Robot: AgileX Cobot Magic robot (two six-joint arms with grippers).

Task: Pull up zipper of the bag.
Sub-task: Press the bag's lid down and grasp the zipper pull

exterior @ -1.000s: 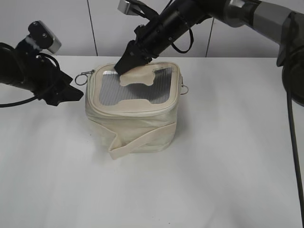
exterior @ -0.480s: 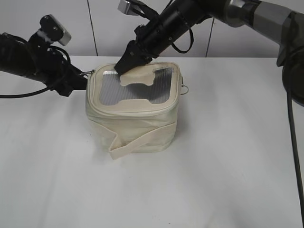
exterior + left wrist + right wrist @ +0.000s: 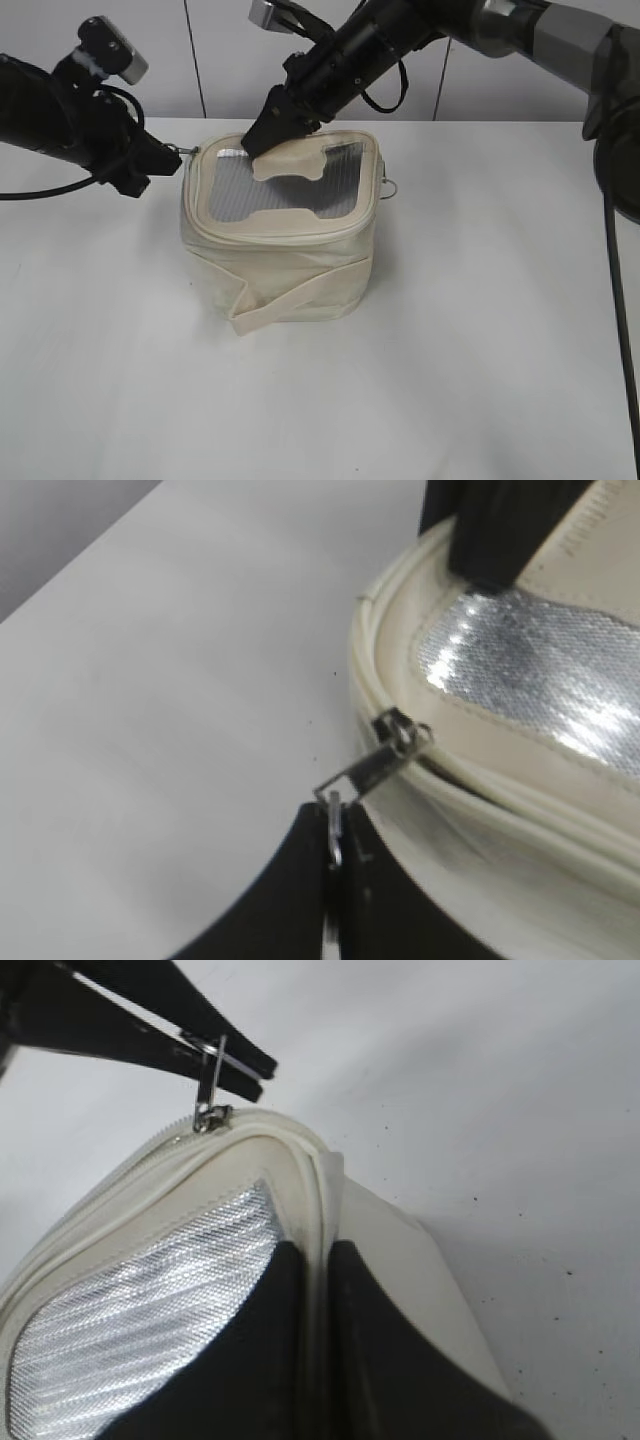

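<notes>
The cream-white bag (image 3: 280,235) stands mid-table with its grey mesh top panel (image 3: 290,180) up. My left gripper (image 3: 172,158) is at the bag's left corner, shut on the ring pull (image 3: 334,825) of a silver zipper slider (image 3: 400,735). The slider sits on the zip track (image 3: 470,780) at the lid's corner. My right gripper (image 3: 262,135) reaches from behind and is shut on the lid's back edge (image 3: 318,1220). In the right wrist view the left gripper's fingertips (image 3: 240,1065) hold the pull above the slider (image 3: 210,1115). A second ring pull (image 3: 390,187) hangs at the bag's right side.
The flat cream strap (image 3: 290,300) hangs across the bag's front. The white table (image 3: 450,350) runs around the bag. A grey wall (image 3: 200,50) stands close behind the table's back edge.
My left gripper has moved right to the bag's left corner and shut on the ring pull. The right gripper and the bag have stayed in place.
</notes>
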